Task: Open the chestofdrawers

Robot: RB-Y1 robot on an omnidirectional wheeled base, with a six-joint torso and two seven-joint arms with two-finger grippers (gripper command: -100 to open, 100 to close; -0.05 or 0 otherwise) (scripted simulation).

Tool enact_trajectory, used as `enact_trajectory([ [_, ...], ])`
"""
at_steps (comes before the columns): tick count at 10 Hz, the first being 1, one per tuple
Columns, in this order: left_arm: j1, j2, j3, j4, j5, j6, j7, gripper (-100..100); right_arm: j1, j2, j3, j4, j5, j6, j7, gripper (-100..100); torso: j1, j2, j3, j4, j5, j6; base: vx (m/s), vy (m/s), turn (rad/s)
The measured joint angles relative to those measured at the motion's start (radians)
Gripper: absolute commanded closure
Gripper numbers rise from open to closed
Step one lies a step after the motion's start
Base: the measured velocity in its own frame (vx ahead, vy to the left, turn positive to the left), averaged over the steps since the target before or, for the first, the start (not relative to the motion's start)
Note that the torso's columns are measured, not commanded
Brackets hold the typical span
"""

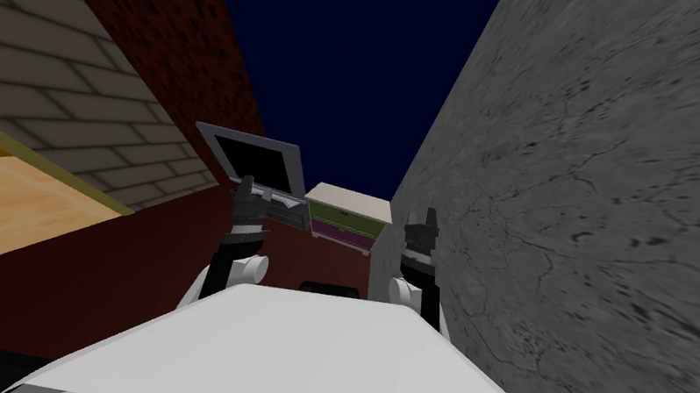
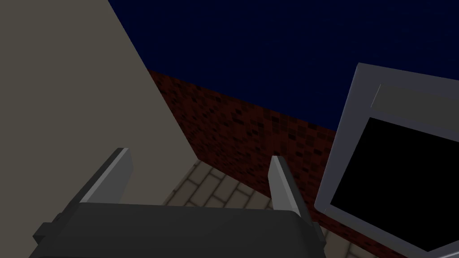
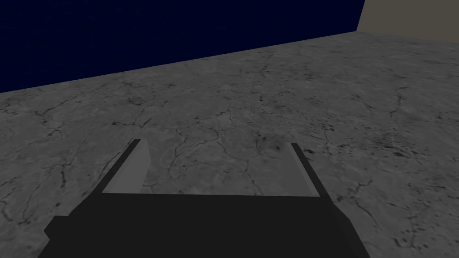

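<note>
Head view: dresser (image 1: 347,214) far beyond left end effector (image 1: 248,183), right end effector (image 1: 424,215), both splayed.

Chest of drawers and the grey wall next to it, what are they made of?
The chest of drawers looks painted, cream top with green and purple fronts; material unclear. The grey wall looks like rough stone or concrete: dark cracks.

Green-and-purple chest of drawers (image 1: 346,217), cream top
</note>
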Motion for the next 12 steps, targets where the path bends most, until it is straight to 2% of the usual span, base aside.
enact_trajectory([
  [2,0.000,0.000,0.000,0.000,0.000,0.000,0.000,0,0.000,0.000,0.000,0.000,0.000,0.000,0.000,0,0.000,0.104,-0.209,0.105,0.000,0.000,0.000,0.000,0.000],
  [9,0.000,0.000,0.000,0.000,0.000,0.000,0.000,0,0.000,0.000,0.000,0.000,0.000,0.000,0.000,0,0.000,0.618,-1.234,0.617,0.000,0.000,0.000,0.000,0.000],
  [10,0.000,0.000,0.000,0.000,0.000,0.000,0.000,0,0.000,0.000,0.000,0.000,0.000,0.000,0.000,-100,0.000,0.691,-1.382,0.691,0.000,0.000,0.017,0.009,0.079],
  [12,0.000,0.000,0.000,0.000,0.000,0.000,0.000,0,-0.003,-0.048,0.008,0.014,0.015,0.036,-0.001,-100,0.001,0.733,-1.471,0.734,0.000,0.000,0.037,0.025,0.132],
])
